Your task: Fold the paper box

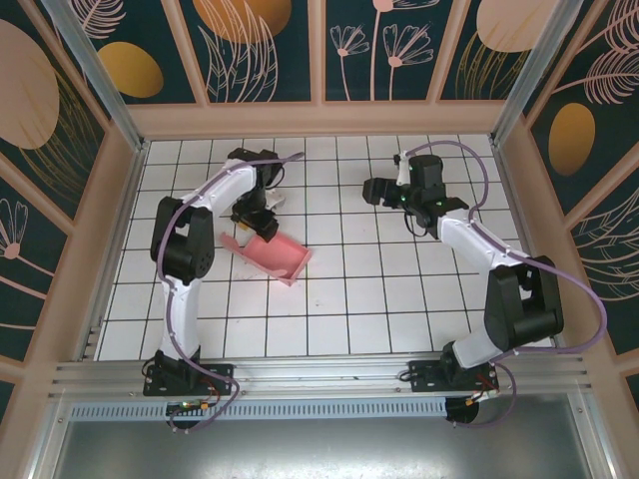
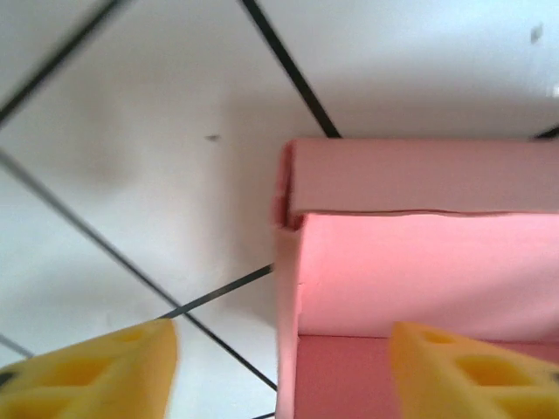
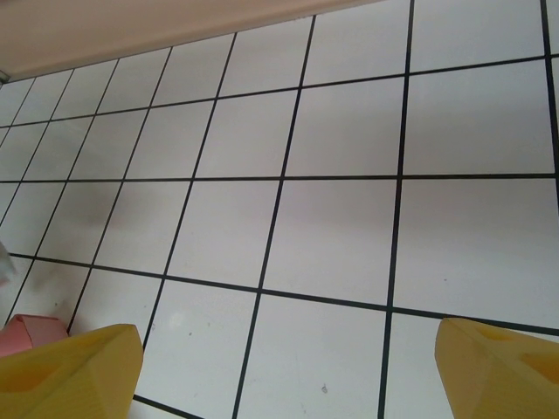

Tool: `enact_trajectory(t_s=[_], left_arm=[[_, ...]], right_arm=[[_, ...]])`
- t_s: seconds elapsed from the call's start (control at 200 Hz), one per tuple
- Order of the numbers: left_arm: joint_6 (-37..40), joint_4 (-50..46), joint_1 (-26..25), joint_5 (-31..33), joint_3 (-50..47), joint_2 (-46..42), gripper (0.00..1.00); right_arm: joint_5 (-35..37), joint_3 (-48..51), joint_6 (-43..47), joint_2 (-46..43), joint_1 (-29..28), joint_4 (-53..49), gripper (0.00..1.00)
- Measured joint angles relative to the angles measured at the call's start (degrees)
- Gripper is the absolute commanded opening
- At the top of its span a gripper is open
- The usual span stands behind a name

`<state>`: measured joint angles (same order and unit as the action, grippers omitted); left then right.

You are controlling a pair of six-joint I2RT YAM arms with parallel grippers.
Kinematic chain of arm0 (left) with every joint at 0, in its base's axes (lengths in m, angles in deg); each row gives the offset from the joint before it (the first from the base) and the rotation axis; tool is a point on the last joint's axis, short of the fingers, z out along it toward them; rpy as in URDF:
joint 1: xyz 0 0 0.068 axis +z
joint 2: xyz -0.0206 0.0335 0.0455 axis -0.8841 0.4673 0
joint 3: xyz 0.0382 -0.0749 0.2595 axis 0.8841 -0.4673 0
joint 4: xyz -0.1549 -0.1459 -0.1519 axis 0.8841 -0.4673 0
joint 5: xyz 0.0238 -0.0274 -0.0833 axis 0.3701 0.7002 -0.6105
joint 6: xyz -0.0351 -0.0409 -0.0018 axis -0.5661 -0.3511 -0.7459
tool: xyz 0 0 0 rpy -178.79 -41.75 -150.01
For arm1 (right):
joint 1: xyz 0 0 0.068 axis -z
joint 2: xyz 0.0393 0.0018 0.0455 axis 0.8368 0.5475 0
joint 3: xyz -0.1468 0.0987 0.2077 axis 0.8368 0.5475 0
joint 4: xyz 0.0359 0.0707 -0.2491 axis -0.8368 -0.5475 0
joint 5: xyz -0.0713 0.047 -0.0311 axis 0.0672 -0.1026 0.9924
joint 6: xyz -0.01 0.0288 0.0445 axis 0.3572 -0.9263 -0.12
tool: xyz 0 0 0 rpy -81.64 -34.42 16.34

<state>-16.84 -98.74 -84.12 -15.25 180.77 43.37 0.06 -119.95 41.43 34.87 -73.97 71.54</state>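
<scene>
Lying left of centre on the white tiled worktop (image 1: 399, 299), one pink paper box (image 1: 275, 254) sat partly formed, like a shallow open tray with raised walls. Two arms stood at the near edge, each carrying one end effector.

The left end effector (image 1: 252, 216) hung over the far left end of the box. In the left wrist view its two yellow fingers (image 2: 105, 371) were spread wide. One was over bare tile outside the box and the other over the inside of the box. A corner wall of the box stood between them, and neither finger visibly touched it, so this end effector was open and gripped nothing.

The right end effector (image 1: 379, 190) was on the far right side of the worktop, well apart from the box. Its two yellow fingers (image 3: 70, 367) were also wide apart, open over bare tiles. One small pink corner of the box showed just beside the left-hand finger in the right wrist view.
</scene>
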Motion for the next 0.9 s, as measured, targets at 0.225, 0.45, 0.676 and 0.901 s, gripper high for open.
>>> enact_trajectory(t_s=[0.225,0.45,0.676,0.901], left_arm=[[-11.7,15.2,-0.1,11.5,0.2,-8.7,0.99],[-24.4,34.5,-0.1,24.5,-14.1,-27.0,0.99],[-39.0,46.3,0.6,34.6,-35.6,-46.6,0.99],[-59.3,47.4,2.2,35.2,-56.0,-61.0,0.99]], right_arm=[[-1.5,0.0,-0.6,2.4,0.0,1.3,0.87],[-1.7,1.9,-1.2,2.9,0.0,1.7,0.88],[-1.9,3.4,-1.9,2.9,0.0,2.8,0.88],[-3.0,3.5,-3.0,4.5,-0.2,3.7,0.88]])
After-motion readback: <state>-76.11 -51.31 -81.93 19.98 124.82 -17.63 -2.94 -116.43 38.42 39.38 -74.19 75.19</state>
